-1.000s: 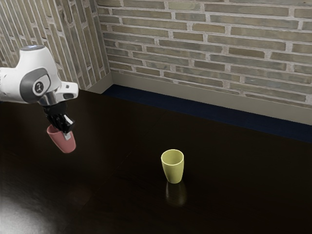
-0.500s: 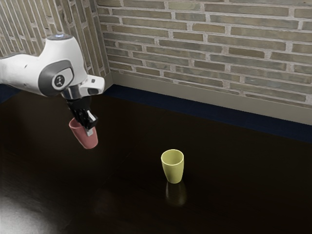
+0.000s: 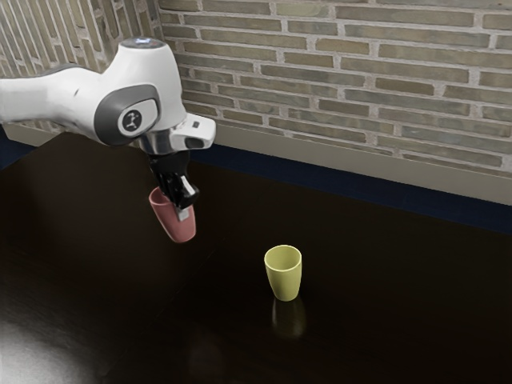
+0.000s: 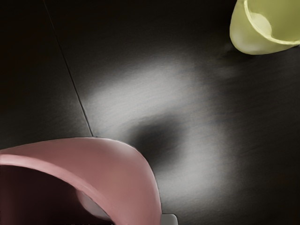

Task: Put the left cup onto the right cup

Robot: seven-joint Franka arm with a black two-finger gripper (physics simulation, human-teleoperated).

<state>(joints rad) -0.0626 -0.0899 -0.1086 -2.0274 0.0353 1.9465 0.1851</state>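
Observation:
My gripper is shut on the rim of a pink cup, which hangs tilted in the air above the dark table. A yellow-green cup stands upright on the table, to the exterior view's right of the pink cup and lower. In the wrist view the pink cup looms large just under my hand, and the yellow-green cup sits farther off with its open mouth showing.
A brick wall runs behind the table, with a dark blue strip along its base. A thin seam crosses the tabletop under my hand.
My arm has carried the pink cup toward the exterior view's right, closer to the yellow-green cup, and a little higher. The yellow-green cup has stayed put.

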